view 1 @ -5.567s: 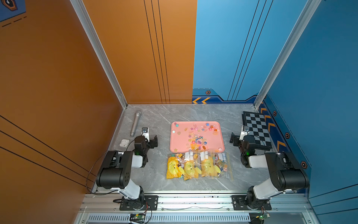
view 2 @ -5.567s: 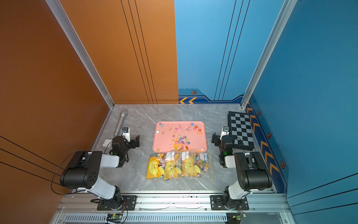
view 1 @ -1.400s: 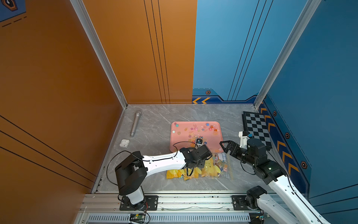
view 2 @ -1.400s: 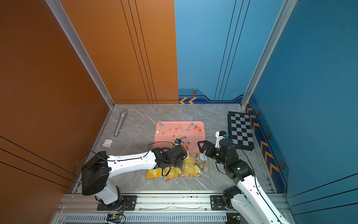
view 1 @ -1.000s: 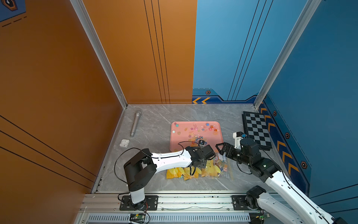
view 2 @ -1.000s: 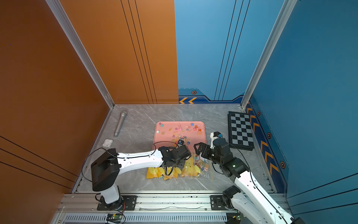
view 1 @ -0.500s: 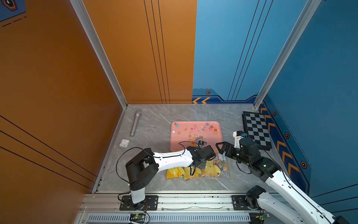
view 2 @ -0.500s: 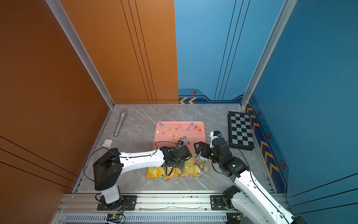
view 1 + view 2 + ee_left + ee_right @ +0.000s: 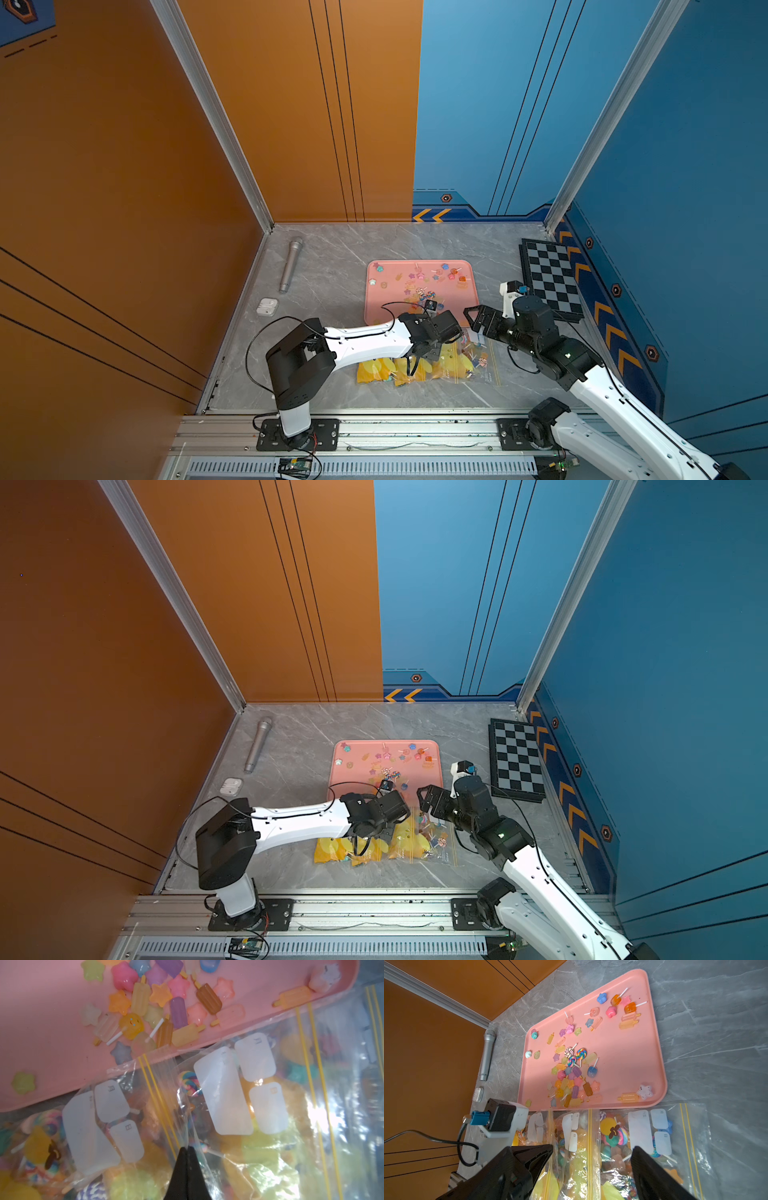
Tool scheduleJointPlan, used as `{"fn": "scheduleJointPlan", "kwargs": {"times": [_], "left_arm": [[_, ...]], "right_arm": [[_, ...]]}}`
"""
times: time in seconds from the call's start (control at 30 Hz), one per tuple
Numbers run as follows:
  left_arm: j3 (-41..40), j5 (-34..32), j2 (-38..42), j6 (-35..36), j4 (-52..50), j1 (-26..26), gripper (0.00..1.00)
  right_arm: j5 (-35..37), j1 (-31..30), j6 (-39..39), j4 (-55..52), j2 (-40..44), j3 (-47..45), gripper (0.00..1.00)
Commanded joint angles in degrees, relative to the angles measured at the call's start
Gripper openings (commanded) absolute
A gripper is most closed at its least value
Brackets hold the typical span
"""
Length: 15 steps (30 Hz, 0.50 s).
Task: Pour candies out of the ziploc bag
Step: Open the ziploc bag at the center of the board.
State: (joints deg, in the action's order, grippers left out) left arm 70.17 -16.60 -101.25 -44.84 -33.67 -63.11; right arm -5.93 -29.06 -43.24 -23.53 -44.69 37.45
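Observation:
Three clear ziploc bags lie side by side at the front of the table, stuffed with candies and yellow pieces. My left gripper (image 9: 424, 354) (image 9: 380, 832) reaches down onto the middle ziploc bag (image 9: 424, 368) (image 9: 409, 841). In the left wrist view its black fingertips (image 9: 188, 1149) are pressed together, shut on a fold of that bag's film by the yellow zip lines. My right gripper (image 9: 471, 321) (image 9: 591, 1148) hovers open over the right bag (image 9: 643, 1147), holding nothing. Loose candies (image 9: 419, 286) (image 9: 571, 1076) lie scattered on the pink tray (image 9: 465, 299) (image 9: 41, 1022) just behind the bags.
A grey microphone (image 9: 291, 264) and a white earbud case (image 9: 267, 306) lie at the left by the orange wall. A folded chessboard (image 9: 550, 278) lies at the right by the blue wall. The tray's near rim touches the bags' tops.
My left gripper has shut onto the bag's film over the last second. The right arm has stayed almost still beside it, jaws wide.

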Motion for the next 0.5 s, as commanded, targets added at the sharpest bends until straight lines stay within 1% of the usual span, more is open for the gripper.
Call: {"fn": "scheduleJointPlan", "kwargs": {"times": [0.0,0.17,0.27,0.33,0.47], "left_arm": [[-1.2,-2.3,3.8,1.2,-1.4,-0.3,0.0],[-3.1,-2.9,7.1,2.7,-0.2,-0.3,0.0],[-5.2,-2.8,9.5,2.8,2.0,0.1,0.0],[-6.5,-2.6,11.0,3.0,3.4,0.3,0.0],[-8.5,-2.2,13.6,3.5,4.6,0.9,0.0]], "right_arm": [[-0.2,-0.7,2.6,-1.3,-0.2,1.0,0.91],[-4.6,-2.0,4.5,0.1,-3.1,1.1,0.91],[-9.7,-3.1,4.7,2.5,-6.9,1.0,0.9],[-11.7,-4.6,5.0,4.0,-9.6,1.3,0.9],[-12.1,-8.7,5.3,7.5,-13.6,1.7,0.9]]}}
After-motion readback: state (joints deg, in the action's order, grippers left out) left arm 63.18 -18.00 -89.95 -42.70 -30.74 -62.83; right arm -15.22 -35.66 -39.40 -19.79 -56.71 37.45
